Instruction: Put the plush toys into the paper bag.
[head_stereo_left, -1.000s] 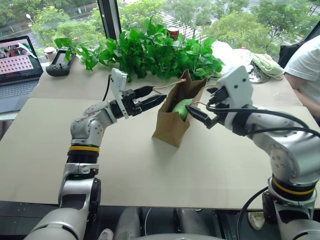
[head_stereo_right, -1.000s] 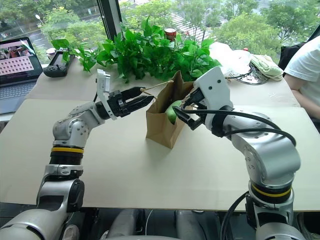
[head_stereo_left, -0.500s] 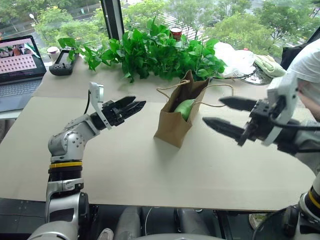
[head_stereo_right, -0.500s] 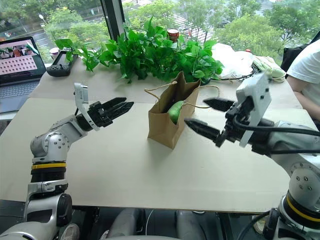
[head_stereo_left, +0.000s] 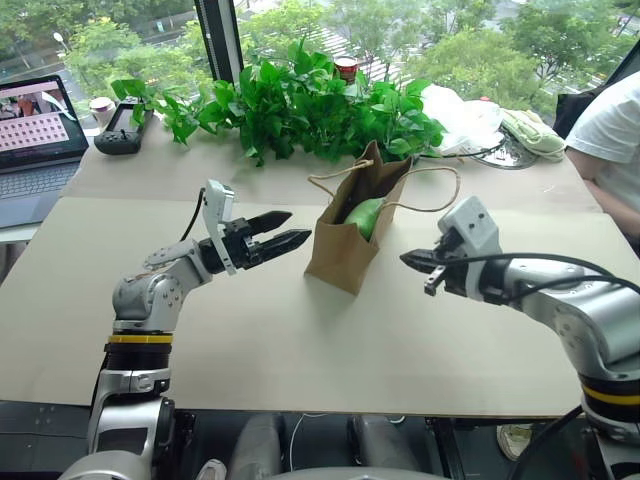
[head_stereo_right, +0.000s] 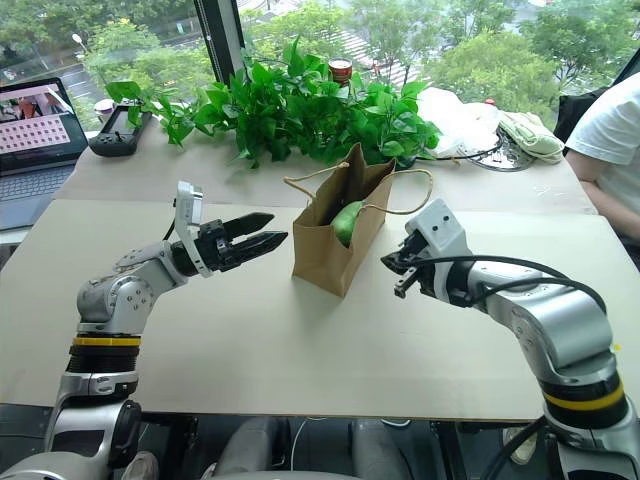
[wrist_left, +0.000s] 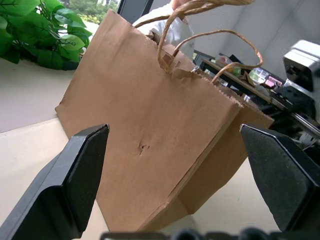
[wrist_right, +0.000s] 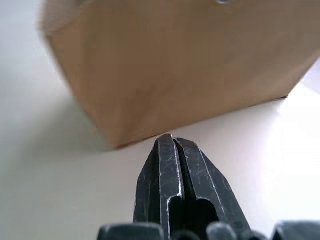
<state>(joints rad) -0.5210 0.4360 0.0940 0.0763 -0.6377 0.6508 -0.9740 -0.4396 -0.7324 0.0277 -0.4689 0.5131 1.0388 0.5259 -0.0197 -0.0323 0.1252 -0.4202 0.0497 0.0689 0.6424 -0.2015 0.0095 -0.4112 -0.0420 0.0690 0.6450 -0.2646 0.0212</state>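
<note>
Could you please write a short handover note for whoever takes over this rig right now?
Left gripper: open, empty, level, pointing at the paper bag from its left, apart from it.
Right gripper: shut, empty, to the right of the bag, aimed at its lower side, not touching.
The paper bag stands upright on the table, handles up.
Done: the light green plush toy sits in the bag's open mouth.
Left: I cannot see the red chili toy; check whether it is already inside, deeper in the bag. If not, find it and bag it.
</note>
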